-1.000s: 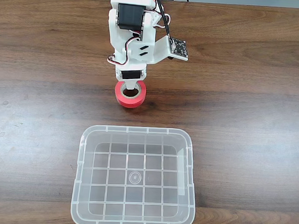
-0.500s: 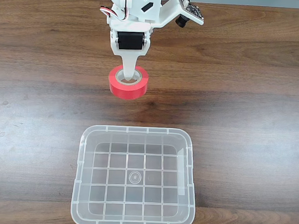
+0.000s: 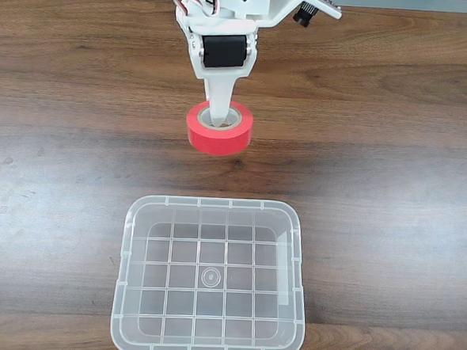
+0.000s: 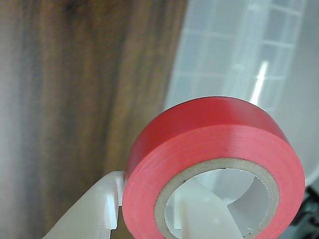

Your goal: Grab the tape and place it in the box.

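**Tape is off the table, box is empty**

You have the small bright red-orange roll of tape (image 3: pixel 219 128) pinched through its wall: in the wrist view 1 white finger (image 4: pixel 199 219) sits inside the grey-beige core and the other white finger (image 4: pixel 97 209) presses on the outside of the roll (image 4: pixel 209 149). So the white two-finger gripper (image 3: pixel 216 114) is clamped narrowly on the roll, not spread wide. In the fixed view the roll hangs under the arm over the dark brown wooden table (image 3: pixel 393 153), above the far rim of the clear plastic rectangular bin (image 3: pixel 294 226) in the picture and apart from it. A faint shadow beneath suggests it is lifted, though how high you cannot judge.

What could go wrong from here:
- The grip holds only 1 side of the ring, so the roll may swing or slip off the fingers if you move sharply
- If you carry it too low, the hanging roll may clip the bin's near rim and shove the light bin or knock the tape loose
- If you let go before the roll is past the rim, it can land on the edge and roll off across the table

The bin (image 4: pixel 239 45) holds nothing: its grid-patterned floor with the central circle shows bare
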Motion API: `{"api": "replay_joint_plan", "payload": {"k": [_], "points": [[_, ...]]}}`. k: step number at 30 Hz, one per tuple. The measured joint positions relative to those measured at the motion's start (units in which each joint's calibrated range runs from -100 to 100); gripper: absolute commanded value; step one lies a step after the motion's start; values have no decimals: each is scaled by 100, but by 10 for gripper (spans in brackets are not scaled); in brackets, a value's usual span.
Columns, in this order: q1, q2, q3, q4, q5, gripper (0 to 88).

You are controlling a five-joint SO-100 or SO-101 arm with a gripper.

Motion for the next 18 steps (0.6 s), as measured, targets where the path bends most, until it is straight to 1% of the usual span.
{"api": "replay_joint_plan", "payload": {"k": [3,6,18], "points": [[-98,268,-551,0,-47,39],[-105,896,-1236,0,-130,39],[-113,4353,-4648,0,-188,39]]}}
